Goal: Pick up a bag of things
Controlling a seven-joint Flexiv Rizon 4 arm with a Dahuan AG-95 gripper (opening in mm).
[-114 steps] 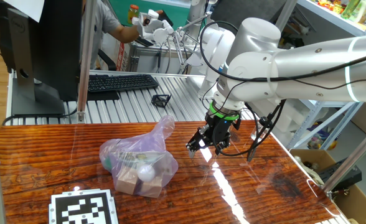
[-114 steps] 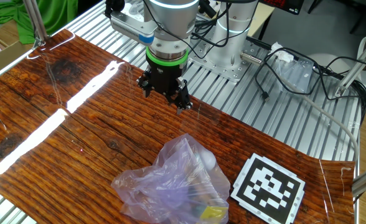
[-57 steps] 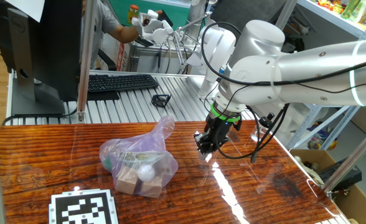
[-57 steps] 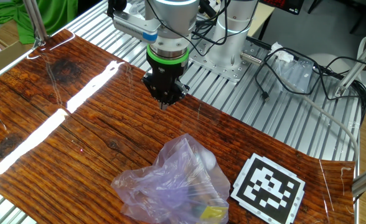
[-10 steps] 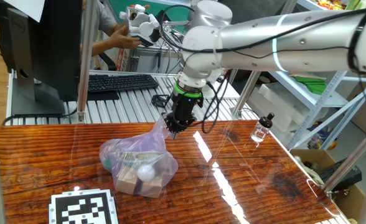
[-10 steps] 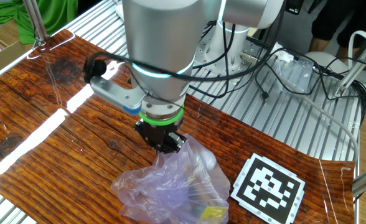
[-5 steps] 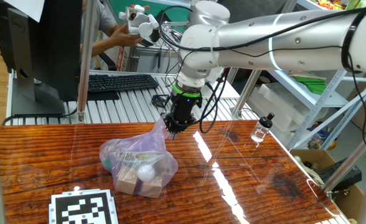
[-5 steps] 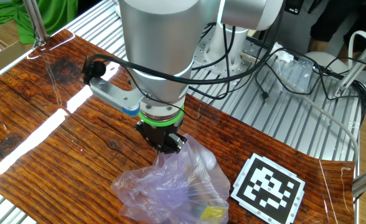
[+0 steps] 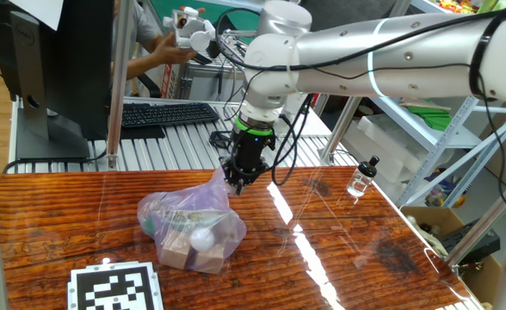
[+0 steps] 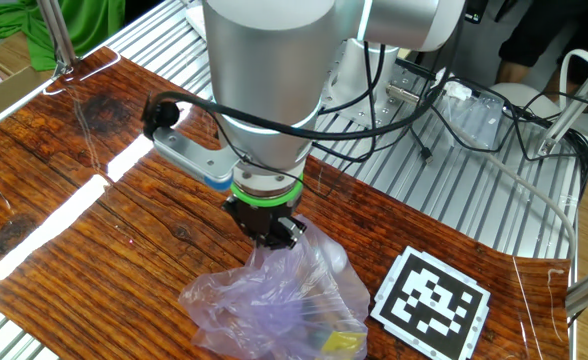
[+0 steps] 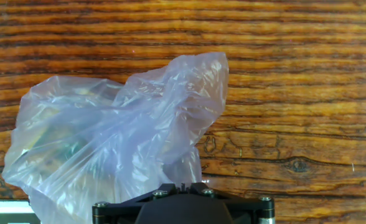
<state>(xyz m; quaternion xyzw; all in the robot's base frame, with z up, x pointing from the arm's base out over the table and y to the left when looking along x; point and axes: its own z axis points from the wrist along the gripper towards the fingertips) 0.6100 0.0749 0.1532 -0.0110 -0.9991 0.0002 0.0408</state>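
The bag [image 9: 193, 220] is a crinkly pale-lilac plastic sack lying on the wooden table, its loose top rising to a peak. Through the plastic I make out things: tan wooden blocks [image 9: 177, 245] and a white ball [image 9: 202, 239]. My gripper [image 9: 238, 185] points straight down, right beside that peak, fingers together with nothing between them. In the other fixed view the gripper [image 10: 274, 240] hangs at the upper edge of the bag [image 10: 284, 300]. In the hand view the bag [image 11: 121, 137] fills the left and middle, and the gripper [image 11: 183, 185] shows at the bottom with its tips almost touching.
A small clear bottle with a black cap [image 9: 361, 176] stands to the right on the table. A black-and-white marker card [image 9: 115, 288] lies at the front left, close to the bag. A keyboard [image 9: 167, 113], a monitor and a metal post [image 9: 115, 86] stand behind the table.
Since the first pictures the arm has moved much closer to the bag's peak. The fingers have closed together and the bag has not moved.
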